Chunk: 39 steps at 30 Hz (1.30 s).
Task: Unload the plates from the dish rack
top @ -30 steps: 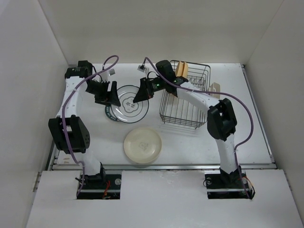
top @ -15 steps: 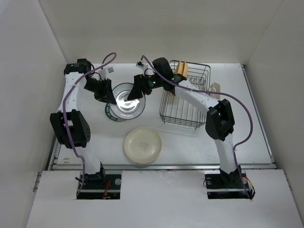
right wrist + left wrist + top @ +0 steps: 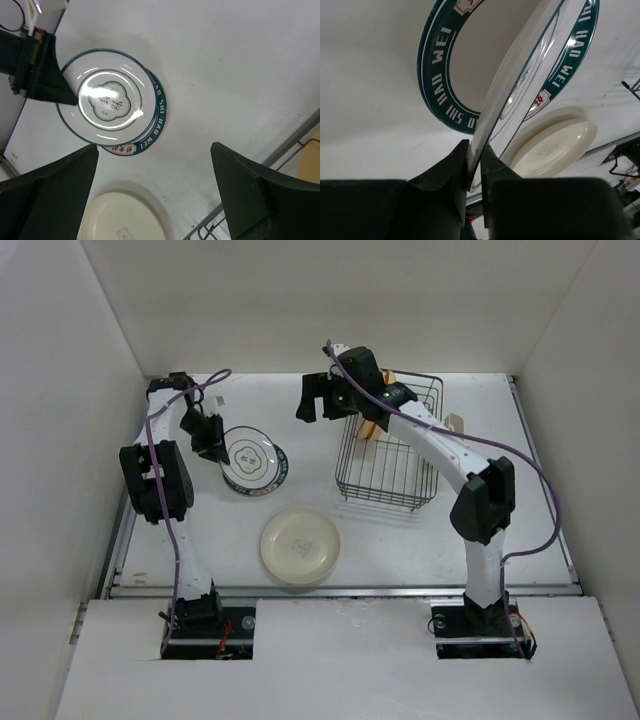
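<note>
One white plate (image 3: 520, 65), rim edge-on inside the left gripper (image 3: 475, 150) pinch.

The cream plate (image 3: 122, 222) runs off the bottom edge; the patterned plate (image 3: 107, 100) hides most of the green-lettered plate (image 3: 160, 107).

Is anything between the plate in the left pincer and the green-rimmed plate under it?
Nothing visible. The held plate sits tilted over the green-rimmed plate; the right pincer stands clear, toward the dish rack.

Bright even overhead light, soft shadows, white glare across the patterned plate (image 3: 107, 102)
</note>
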Each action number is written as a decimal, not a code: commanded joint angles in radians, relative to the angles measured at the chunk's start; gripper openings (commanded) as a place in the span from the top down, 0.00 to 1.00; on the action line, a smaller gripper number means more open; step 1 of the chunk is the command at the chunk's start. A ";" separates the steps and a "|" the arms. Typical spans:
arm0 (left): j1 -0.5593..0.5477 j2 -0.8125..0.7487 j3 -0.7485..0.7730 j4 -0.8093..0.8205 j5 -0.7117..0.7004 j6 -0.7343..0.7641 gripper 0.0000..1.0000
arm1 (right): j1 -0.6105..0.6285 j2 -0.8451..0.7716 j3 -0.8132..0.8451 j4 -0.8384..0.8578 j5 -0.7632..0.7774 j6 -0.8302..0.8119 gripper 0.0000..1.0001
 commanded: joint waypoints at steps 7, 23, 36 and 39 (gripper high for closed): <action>-0.054 -0.020 0.063 -0.029 -0.191 -0.004 0.28 | 0.008 -0.164 -0.018 -0.068 0.405 0.039 0.00; -0.054 -0.246 0.017 -0.066 -0.312 0.050 0.05 | -0.153 -0.075 0.012 -0.211 0.768 0.241 0.27; -0.054 -0.257 -0.024 -0.076 -0.300 0.050 0.04 | -0.193 0.057 0.043 -0.194 0.689 0.232 0.41; -0.054 -0.266 -0.024 -0.076 -0.300 0.050 0.04 | -0.193 0.066 0.043 -0.205 0.670 0.232 0.56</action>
